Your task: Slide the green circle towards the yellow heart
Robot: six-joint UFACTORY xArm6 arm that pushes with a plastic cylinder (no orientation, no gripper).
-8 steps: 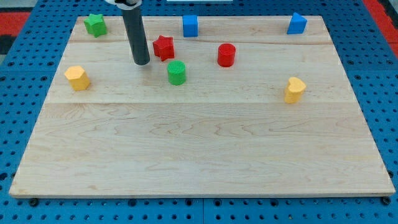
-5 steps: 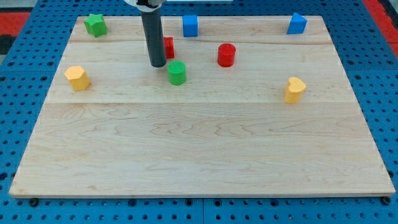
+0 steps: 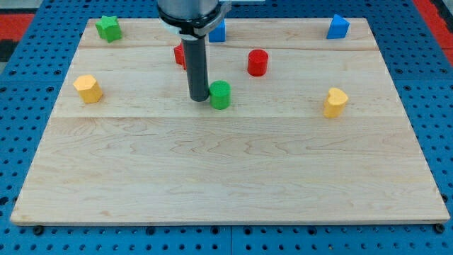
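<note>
1. Rod first: my tip, the lower end of the straight dark rod, sits on the pale wooden desk right against the view's left side of the small green circle block; they look to be touching.
2. Tool state: the arm carries no tool at all (only the rod), so nothing is spread, pressed together or pinching.
3. The green circle block stands a little above the middle of the desk, left of centre, upright.
4. The yellow heart-shaped block lies well apart from it towards the view's right, at nearly the same height in the view.
5. The red cylinder block stands above and to the right of the green circle, between it and the top edge.
6. A red block is partly hidden behind the rod, so I cannot tell its shape.
7. A blue block is also partly covered by the arm near the top edge.
8. Other pieces: a green star block at top left, a blue block at top right, and a yellow block (shape unclear) near the left edge.
</note>
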